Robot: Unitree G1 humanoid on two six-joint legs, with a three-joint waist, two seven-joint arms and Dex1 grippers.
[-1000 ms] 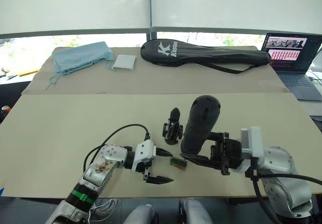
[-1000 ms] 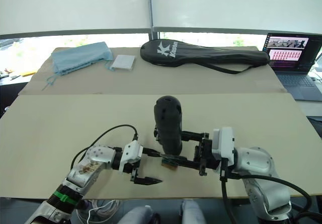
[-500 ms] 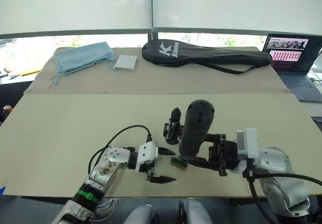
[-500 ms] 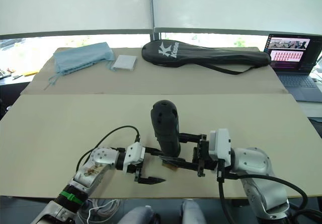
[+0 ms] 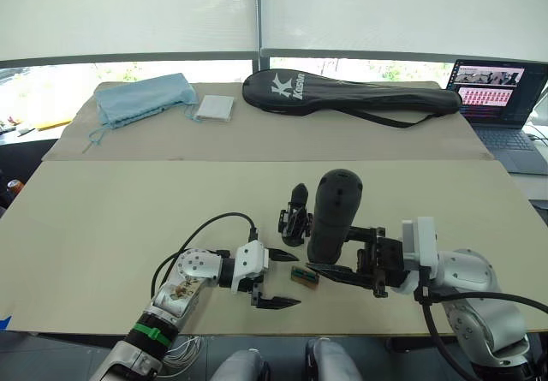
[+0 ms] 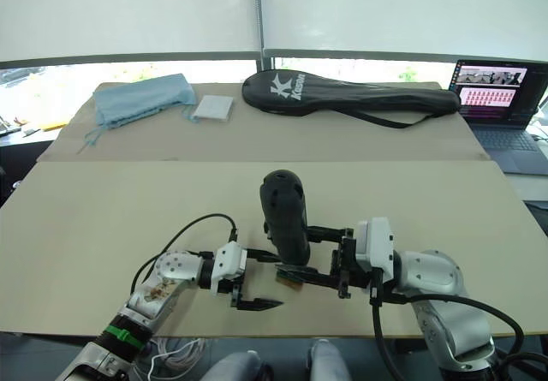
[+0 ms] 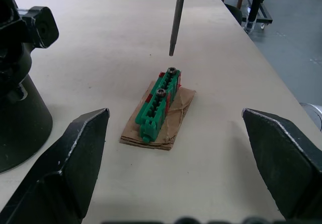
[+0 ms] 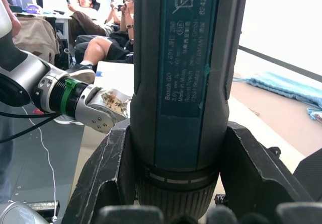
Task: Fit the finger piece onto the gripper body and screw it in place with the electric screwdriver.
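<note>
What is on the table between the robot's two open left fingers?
In the left wrist view, a small green block holding screws sits on a brown card between the left gripper's open fingers, with the electric screwdriver's bit tip just above it.

Over the last second we have swung the screwdriver from a lean toward our right to nearly upright in the right gripper, which has edged a little toward the left gripper. Its bit now hangs just above the green block. The left arm has barely moved.
</note>
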